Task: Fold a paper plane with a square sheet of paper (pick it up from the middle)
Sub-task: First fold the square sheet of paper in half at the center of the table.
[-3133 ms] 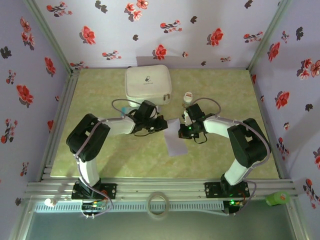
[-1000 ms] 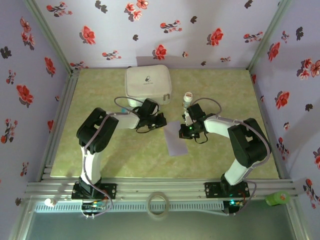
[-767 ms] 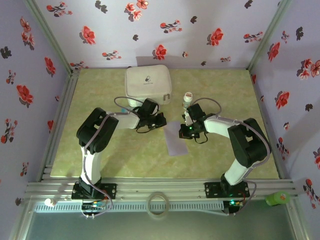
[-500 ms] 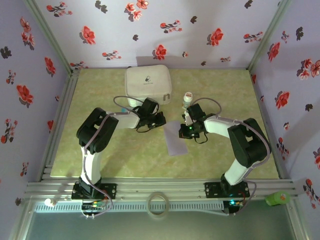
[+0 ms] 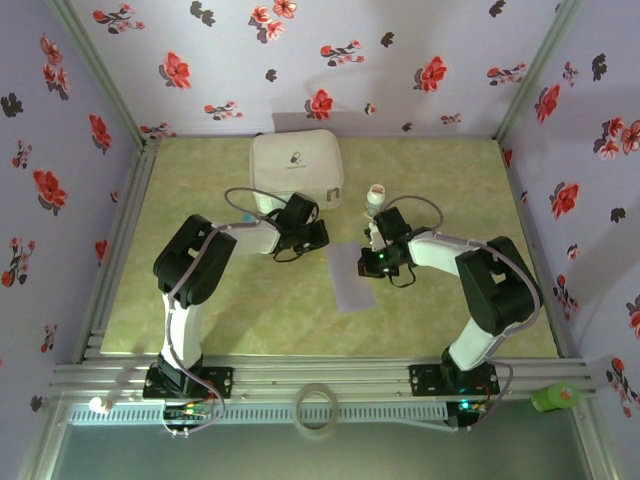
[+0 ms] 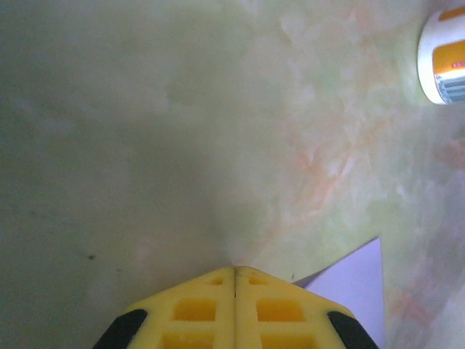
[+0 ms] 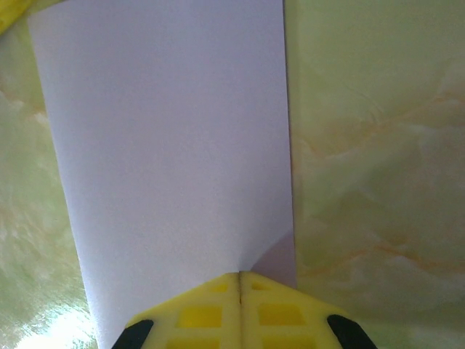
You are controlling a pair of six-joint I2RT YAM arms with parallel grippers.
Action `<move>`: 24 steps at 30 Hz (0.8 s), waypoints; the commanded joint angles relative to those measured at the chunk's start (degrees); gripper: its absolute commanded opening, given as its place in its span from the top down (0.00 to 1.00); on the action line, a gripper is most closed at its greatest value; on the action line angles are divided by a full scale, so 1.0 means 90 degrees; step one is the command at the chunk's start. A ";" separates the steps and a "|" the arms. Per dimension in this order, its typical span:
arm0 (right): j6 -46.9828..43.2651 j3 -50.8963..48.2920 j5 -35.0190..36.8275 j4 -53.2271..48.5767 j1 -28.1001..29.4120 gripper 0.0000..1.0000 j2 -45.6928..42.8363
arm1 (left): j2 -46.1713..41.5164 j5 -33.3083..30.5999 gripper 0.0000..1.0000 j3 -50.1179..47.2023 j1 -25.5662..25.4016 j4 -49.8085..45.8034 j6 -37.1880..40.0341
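Lavender and matte, the square sheet of paper (image 5: 350, 280) lies flat near the middle of the table (image 5: 200, 300). It shows as a narrow rectangle rather than a square, so I judge it already folded once in half. Its long axis runs away from the arm bases, the far end leaning slightly left. From the right wrist its surface is smooth and faintly grained, with straight, crisp side edges and a darker lavender patch by the fingertips that may be shadow or a second layer.

The left hand sits at the far end, the right partway down the sheet. The right hand (image 7: 239, 276) has its yellow fingers pressed together with nothing between them, tips resting on the paper close to its right edge, and the strip stretches straight ahead of it. The left hand (image 6: 234, 270) is likewise closed and empty, but it stands on bare table — a corner of the sheet pokes in just beside it, on its right. So the right hand is on the paper and the left is a touch off the far-left corner. Any corner fold at that end would, I think, turn on the left tips getting under that thin edge while the right pins the sheet.

Glossy green-yellow marbling covers the table. A white zip case (image 5: 295, 165) sits further back, and a small white container with an orange label (image 6: 443, 54) stands near the right hand.
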 commanded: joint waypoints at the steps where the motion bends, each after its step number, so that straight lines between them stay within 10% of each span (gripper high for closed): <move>1: -0.0078 -0.0297 0.0554 -0.0752 -0.0071 1.00 0.0121 | -0.0468 -0.0517 0.93 0.0160 -0.0077 -0.0392 0.0242; 15: -0.0058 -0.0320 0.0558 -0.0703 -0.0071 1.00 0.0097 | -0.3352 -0.0740 0.89 -0.1444 -0.0149 -0.0247 0.0003; 24: -0.0049 -0.0308 0.0572 -0.0711 -0.0078 1.00 0.0136 | -0.2483 0.0429 0.90 -0.1850 -0.0823 0.0686 -0.0570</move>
